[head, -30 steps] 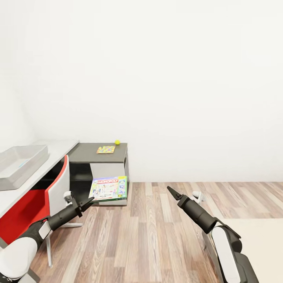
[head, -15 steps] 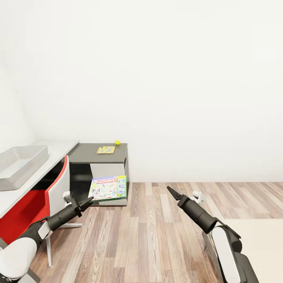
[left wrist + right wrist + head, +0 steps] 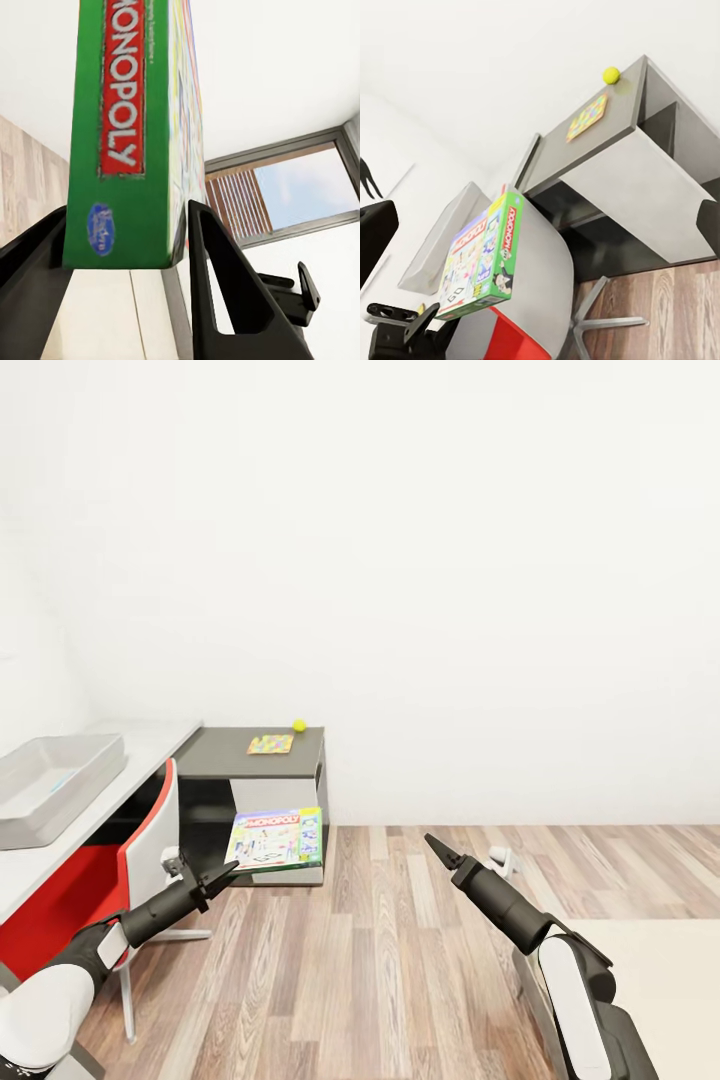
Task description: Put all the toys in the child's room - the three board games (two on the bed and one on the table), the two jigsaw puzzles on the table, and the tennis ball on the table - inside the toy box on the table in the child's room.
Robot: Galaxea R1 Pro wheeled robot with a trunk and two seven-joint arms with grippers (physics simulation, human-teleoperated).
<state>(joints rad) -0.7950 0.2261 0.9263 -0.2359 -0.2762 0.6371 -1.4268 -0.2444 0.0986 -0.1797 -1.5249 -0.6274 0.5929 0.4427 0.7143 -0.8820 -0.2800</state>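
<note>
Left gripper point(image 3: 222, 876): my left wrist camera has both fingers point(image 3: 225, 292) clamped on the green edge of the Monopoly box point(image 3: 131, 135), one on each face; from the head camera I see the box point(image 3: 277, 839) held up at the gripper's tip, printed face toward me, in front of the dark grey desk section point(image 3: 225, 752).
Right gripper point(image 3: 438, 849): raised over the wood floor point(image 3: 400, 960), well to the right of the desk section; its fingers are wide open with nothing between them.
What the right wrist adds: it looks back at the desk section point(image 3: 607, 139) from the side and shows the Monopoly box point(image 3: 484, 255) pinched by the left gripper point(image 3: 431, 315) beside the back of the red chair point(image 3: 532, 292), a relation the head camera flattens.
Counts: one board game in sight; one jigsaw puzzle point(image 3: 270, 744) and one tennis ball point(image 3: 298, 725), both on the desk section, the ball nearer the wall; one toy box point(image 3: 50, 785) on the pale desk top point(image 3: 150, 745), left of the desk section.
Toy box contents: a bluish patch inside, too indistinct for me to name.
In the way: the red chair point(image 3: 100, 870) stands between my left arm and the pale desk top.
Other: the small white object point(image 3: 500, 857) by the right gripper is part of my right arm; the left wrist also shows a window point(image 3: 300, 187).
</note>
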